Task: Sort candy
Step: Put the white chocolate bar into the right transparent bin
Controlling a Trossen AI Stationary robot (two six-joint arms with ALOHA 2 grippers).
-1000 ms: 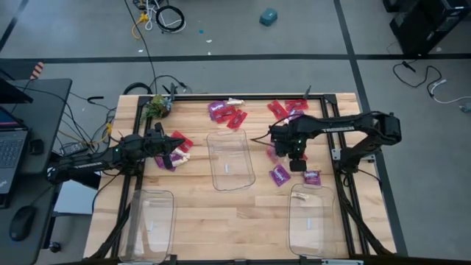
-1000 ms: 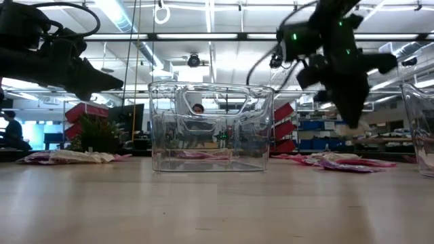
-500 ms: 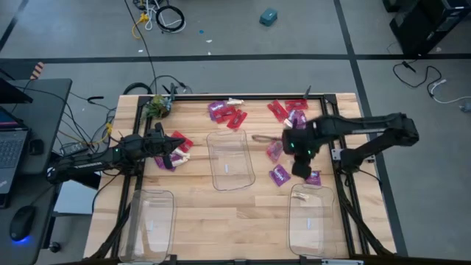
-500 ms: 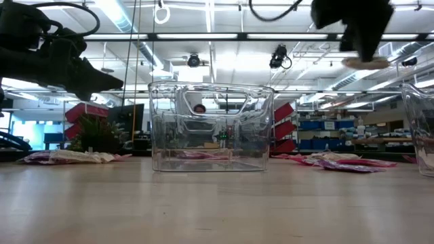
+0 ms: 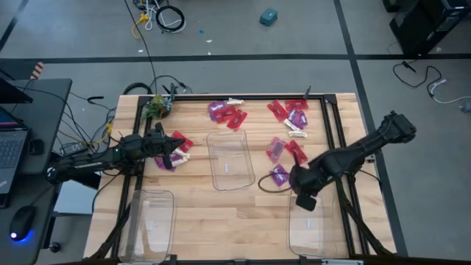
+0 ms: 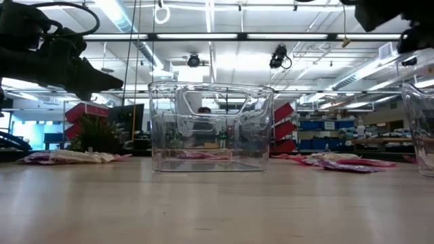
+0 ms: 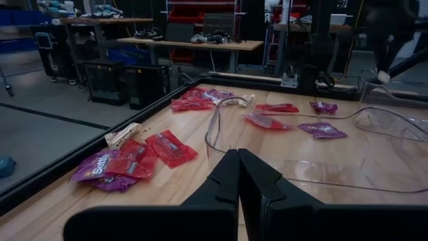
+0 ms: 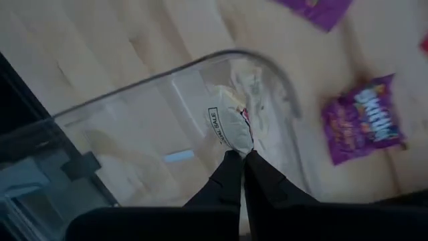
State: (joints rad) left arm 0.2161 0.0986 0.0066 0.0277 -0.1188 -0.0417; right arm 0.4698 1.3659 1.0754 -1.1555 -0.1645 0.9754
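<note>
A whitish-cream wrapped candy (image 8: 233, 127) hangs pinched between the closed fingers of the right gripper (image 8: 241, 159), held over the far end of the clear bin (image 5: 307, 221) at the table's front right; through the wrist camera the wrapper shows a bit of black print and dangles just inside the bin's curved rim. From above, the right gripper (image 5: 305, 199) sits right at that bin's far edge, its arm stretching back toward the table's right side. Just beside it on the wood lies a purple packet (image 5: 279, 175), with a red packet (image 5: 296, 152) and another purple one (image 5: 274, 148) a little farther back. More red and purple candies (image 5: 289, 113) cluster at the far right corner, and another small group (image 5: 226, 113) lies behind the middle bin (image 5: 230, 160), which stands in the table's centre. On the left side, the left gripper (image 5: 166, 154) hovers with its fingers clamped together on nothing, close to a small pile of red, purple and cream pieces (image 5: 180, 145); its wrist camera looks past the shut fingers (image 7: 257, 177) toward the middle bin and other packets on the wood. A third bin (image 5: 152, 221) stands at the front left, well apart from both grippers. A small plant (image 5: 157, 107) sits at the table's far left corner.
</note>
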